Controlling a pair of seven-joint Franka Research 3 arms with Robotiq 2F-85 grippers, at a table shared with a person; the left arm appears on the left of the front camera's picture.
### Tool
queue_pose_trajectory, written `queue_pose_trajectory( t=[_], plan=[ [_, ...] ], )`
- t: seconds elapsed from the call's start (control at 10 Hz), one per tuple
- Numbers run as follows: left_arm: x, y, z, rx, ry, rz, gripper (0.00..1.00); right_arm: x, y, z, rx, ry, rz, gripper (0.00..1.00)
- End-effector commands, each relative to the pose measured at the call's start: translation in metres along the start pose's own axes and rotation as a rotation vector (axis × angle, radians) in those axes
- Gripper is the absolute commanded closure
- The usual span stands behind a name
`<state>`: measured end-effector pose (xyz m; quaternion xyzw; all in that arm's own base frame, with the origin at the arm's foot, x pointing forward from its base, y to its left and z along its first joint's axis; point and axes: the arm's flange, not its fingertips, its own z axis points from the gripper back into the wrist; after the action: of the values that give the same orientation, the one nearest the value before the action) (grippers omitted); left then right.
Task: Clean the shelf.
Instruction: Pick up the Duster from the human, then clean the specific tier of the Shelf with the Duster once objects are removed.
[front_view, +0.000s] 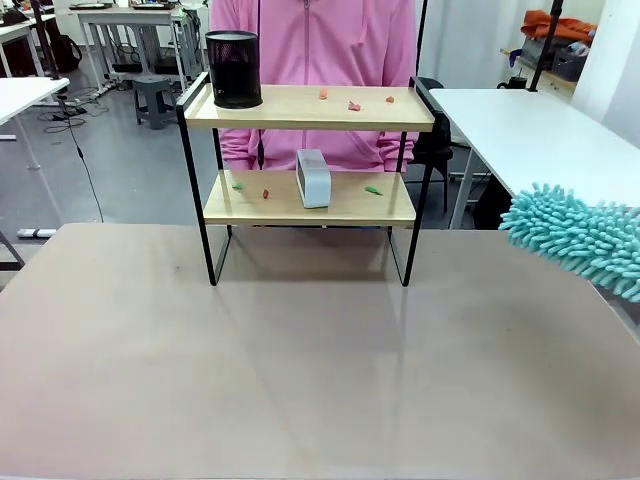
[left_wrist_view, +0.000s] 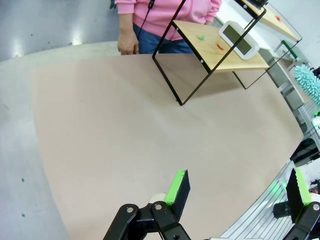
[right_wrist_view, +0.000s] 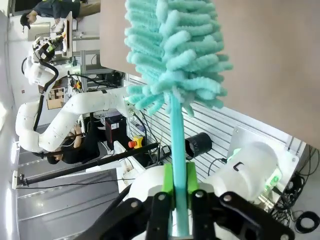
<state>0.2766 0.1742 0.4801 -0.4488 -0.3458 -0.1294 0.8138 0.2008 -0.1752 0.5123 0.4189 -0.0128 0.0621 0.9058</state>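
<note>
The shelf (front_view: 290, 108) stands at the far middle of the table, with light boards in a black frame. Small red scraps (front_view: 354, 105) lie on its top board, and green scraps (front_view: 373, 189) and red ones lie on the lower board. A fluffy teal duster (front_view: 580, 238) hovers at the right edge, apart from the shelf. My right gripper (right_wrist_view: 179, 182) is shut on the duster's teal handle (right_wrist_view: 176, 130), below the head (right_wrist_view: 172, 55). My left gripper (left_wrist_view: 239, 192) hangs open over the near table, holding nothing. The shelf (left_wrist_view: 225, 55) lies far ahead of it.
A black mesh cup (front_view: 233, 68) stands on the top board's left end. A white box-shaped device (front_view: 313, 177) sits on the lower board. A person in a pink top (front_view: 310, 40) stands right behind the shelf. The brown tabletop (front_view: 300, 350) stretches in front.
</note>
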Motion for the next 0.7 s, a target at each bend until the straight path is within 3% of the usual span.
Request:
queue_pose_trajectory(
  t=[0.0,0.6],
  plan=[
    [0.0011,0.0002,-0.0017,-0.012,-0.016,-0.021,0.0,-0.011,0.0026,0.01,-0.003,-0.018,-0.02,1.0],
    [0.0011,0.0002,-0.0017,-0.012,-0.016,-0.021,0.0,-0.011,0.0026,0.01,-0.003,-0.018,-0.02,1.0]
  ],
)
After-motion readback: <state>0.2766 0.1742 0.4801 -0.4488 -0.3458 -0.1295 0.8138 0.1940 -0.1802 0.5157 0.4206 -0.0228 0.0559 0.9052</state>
